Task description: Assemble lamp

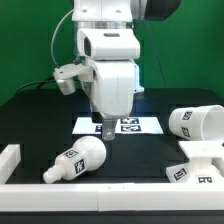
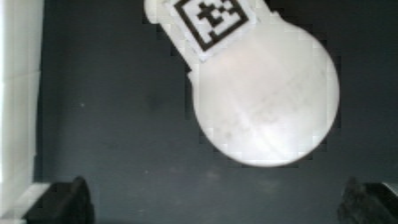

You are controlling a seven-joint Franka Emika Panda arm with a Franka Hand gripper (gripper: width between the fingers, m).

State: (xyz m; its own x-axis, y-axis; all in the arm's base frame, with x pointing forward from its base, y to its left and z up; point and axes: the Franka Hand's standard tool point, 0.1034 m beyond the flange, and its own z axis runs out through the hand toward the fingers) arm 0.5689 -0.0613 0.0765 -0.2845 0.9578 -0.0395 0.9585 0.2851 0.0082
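The white round-headed bulb (image 1: 76, 160) lies on its side on the black table at the front, at the exterior view's left; its tagged neck and round head fill the wrist view (image 2: 263, 95). The tapered shade (image 1: 195, 121) lies on its side at the exterior view's right. The flared square base (image 1: 200, 165) stands at the front right. My gripper (image 1: 107, 128) hangs above the table just behind and right of the bulb. Its fingers (image 2: 57, 203) are spread wide apart and hold nothing.
The marker board (image 1: 130, 126) lies flat behind the gripper. A white rail (image 1: 100, 190) runs along the table's front edge, with a white block (image 1: 9, 158) at the left edge.
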